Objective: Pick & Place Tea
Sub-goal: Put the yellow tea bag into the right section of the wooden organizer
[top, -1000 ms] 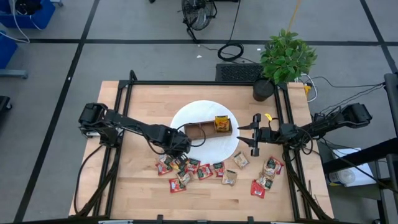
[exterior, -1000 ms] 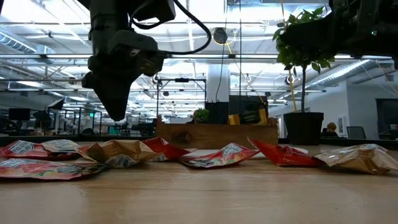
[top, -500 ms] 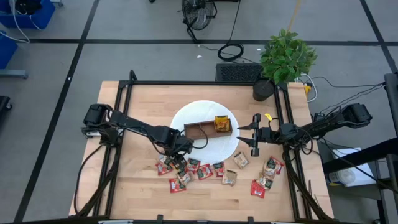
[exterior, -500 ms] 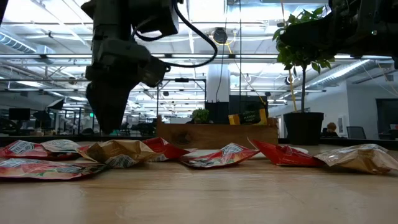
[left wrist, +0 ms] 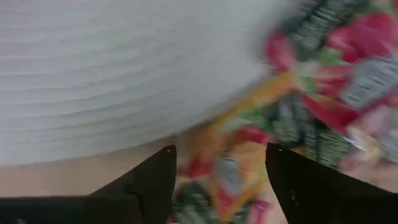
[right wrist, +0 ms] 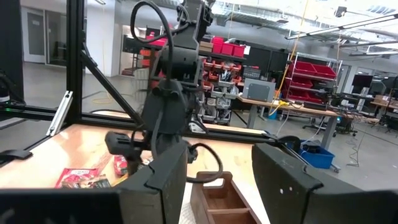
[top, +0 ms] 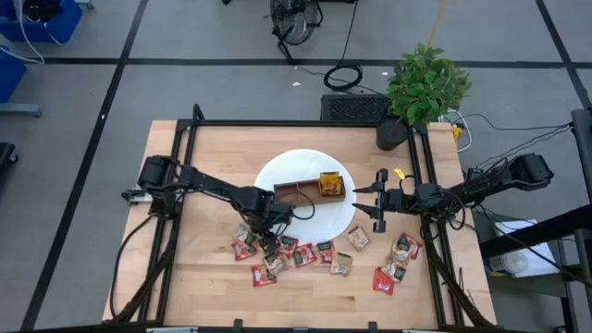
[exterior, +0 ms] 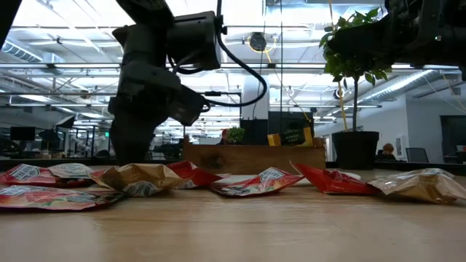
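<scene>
Several red and tan tea sachets lie flat in a loose row on the near half of the table (top: 305,254) (exterior: 145,177). My left gripper (top: 267,237) (left wrist: 221,180) points steeply down over the row's left end, open, one finger on either side of a yellow-and-red sachet (left wrist: 239,165). In the low view its fingertips (exterior: 131,154) sink behind the sachets. A wooden tray (top: 310,191) sits on a white plate (top: 277,171), with a yellow sachet (top: 331,185) in its right compartment. My right gripper (top: 377,198) (right wrist: 217,180) hovers open at the plate's right, holding nothing. My left gripper comes at the sachets from above with its fingers apart. The wrist view is blurred and the sachets hide the fingertips in the low view, so I cannot tell whether the fingers touch any sachet.
A potted plant (top: 425,88) (exterior: 357,149) stands at the table's far right corner. Black frame rails (top: 180,185) run along the left and right sides. More sachets lie near the right rail (top: 398,259). Bare wood lies along the near edge (top: 305,301).
My left gripper has opened from shut, has gone down and a little toward the near edge onto the left end of the sachet row, and has turned about its own axis. The sachets and my right gripper have kept still.
</scene>
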